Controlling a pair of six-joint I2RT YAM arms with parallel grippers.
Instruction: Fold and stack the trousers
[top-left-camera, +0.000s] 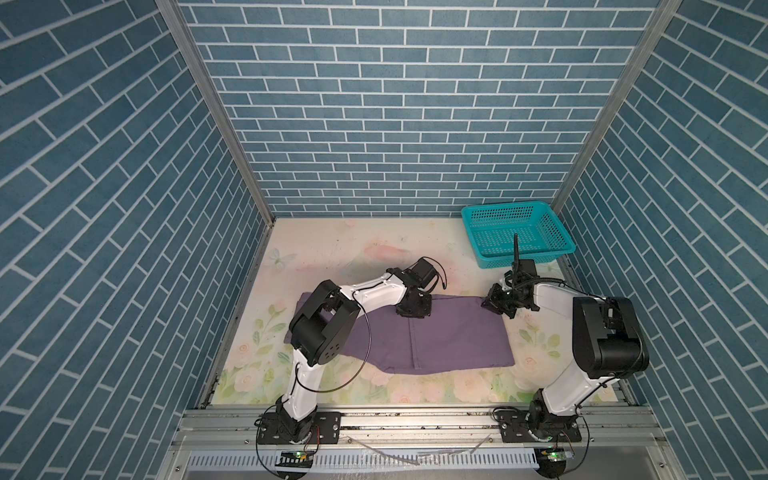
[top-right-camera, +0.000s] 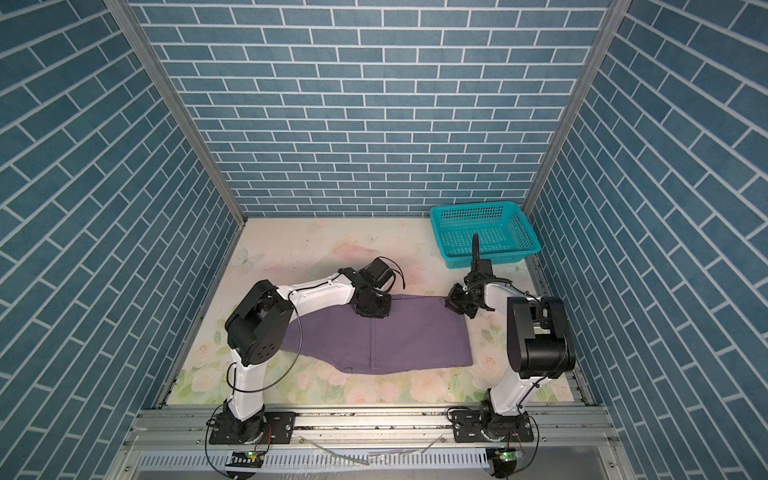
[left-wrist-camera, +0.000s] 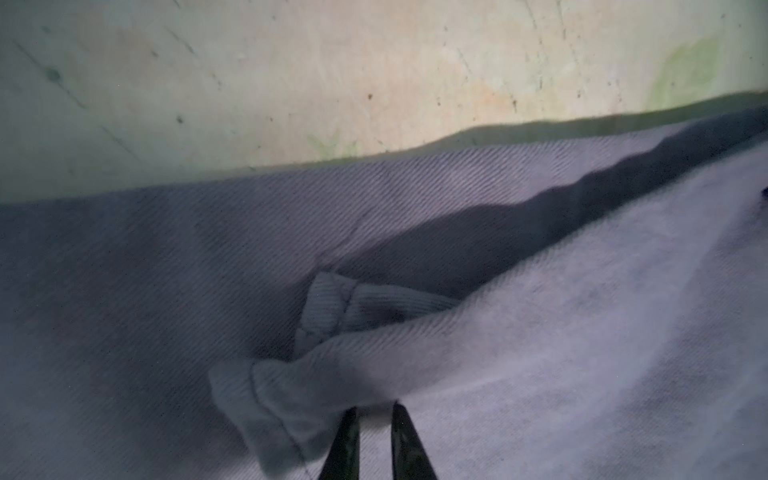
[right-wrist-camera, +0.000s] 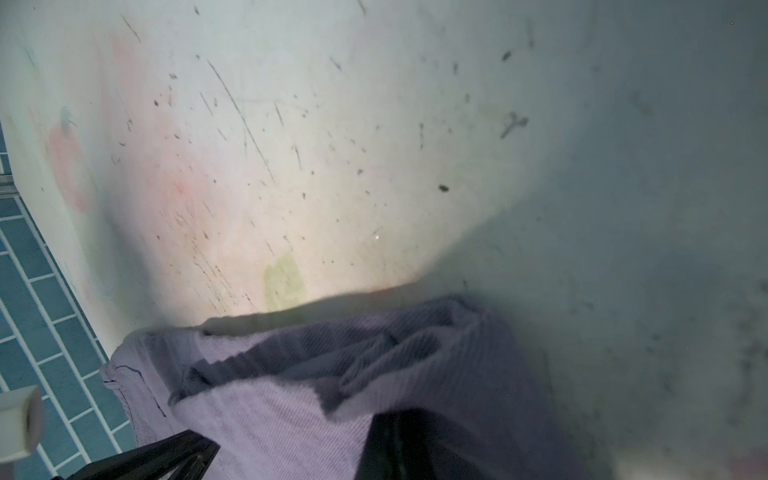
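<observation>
The purple trousers (top-left-camera: 436, 336) (top-right-camera: 395, 336) lie folded in a wide band across the floral table. My left gripper (top-left-camera: 413, 309) (top-right-camera: 372, 309) is down on their far edge near the middle. In the left wrist view its gripper (left-wrist-camera: 374, 411) is nearly closed, with a raised fold of the trousers (left-wrist-camera: 540, 332) pinched at the tips. My right gripper (top-left-camera: 492, 305) (top-right-camera: 455, 305) is at the far right corner of the cloth. In the right wrist view a bunched corner of the trousers (right-wrist-camera: 291, 415) drapes over the closed gripper (right-wrist-camera: 390, 424), lifted just off the table.
A teal plastic basket (top-left-camera: 548, 257) (top-right-camera: 511, 257) stands at the back right corner, just behind my right arm. Blue brick-pattern walls close in the table on three sides. A metal rail runs along the front edge.
</observation>
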